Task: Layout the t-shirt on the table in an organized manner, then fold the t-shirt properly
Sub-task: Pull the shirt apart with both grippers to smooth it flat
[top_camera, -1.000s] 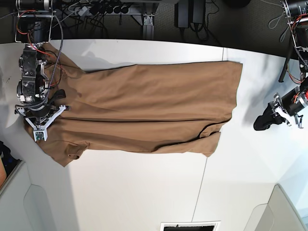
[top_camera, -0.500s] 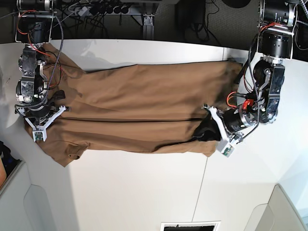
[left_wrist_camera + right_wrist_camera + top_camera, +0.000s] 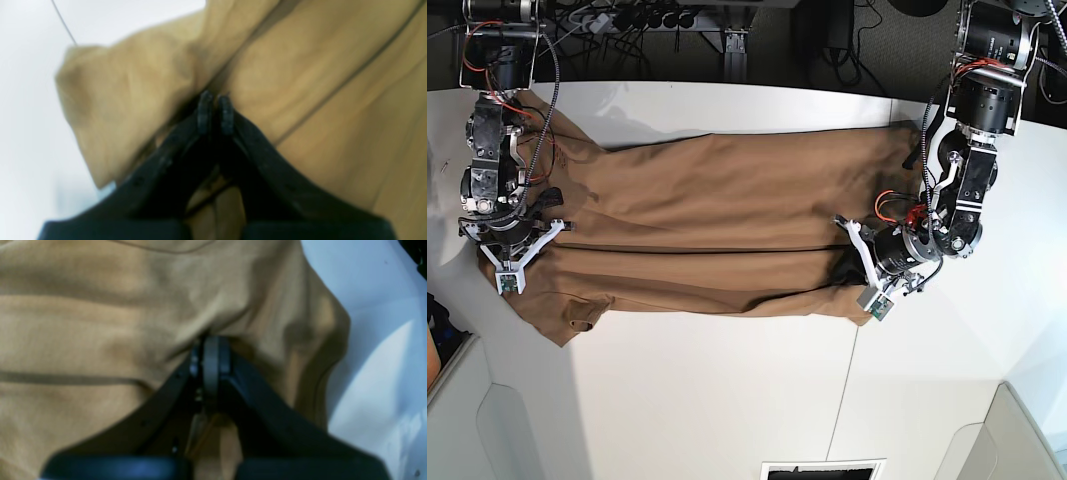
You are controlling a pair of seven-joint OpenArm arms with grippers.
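Two grippers are on the t-shirt [image 3: 727, 225], one at each short end. The t-shirt lies spread lengthwise across the white table [image 3: 727, 400], folded once so that a long dark fold line runs along its middle. In the base view my right gripper [image 3: 519, 232] is at the left end of the cloth, near the sleeve, and my left gripper [image 3: 852, 268] is at the other end, near the lower corner where the fabric is bunched and a little wrinkled.

In the left wrist view, my left gripper [image 3: 215, 111] has its two black fingertips [image 3: 204, 113] almost together, with only a thin dark gap between them. They press into a crease of the tan cloth, but the picture is blurred, so I cannot tell if fabric is really caught between them. A loose flap of the t-shirt [image 3: 126, 100] lies to the left of the fingers, and beyond it the bare table [image 3: 30, 100] shows with a thin dark seam line [image 3: 63, 21].

In the right wrist view, my right gripper [image 3: 210, 353] is pressed fully together. The t-shirt [image 3: 100, 323] puckers towards the tips, and folds of it gather around them, so it seems to pinch the cloth there. On the right side the cloth edge ends on the table [image 3: 373, 340].
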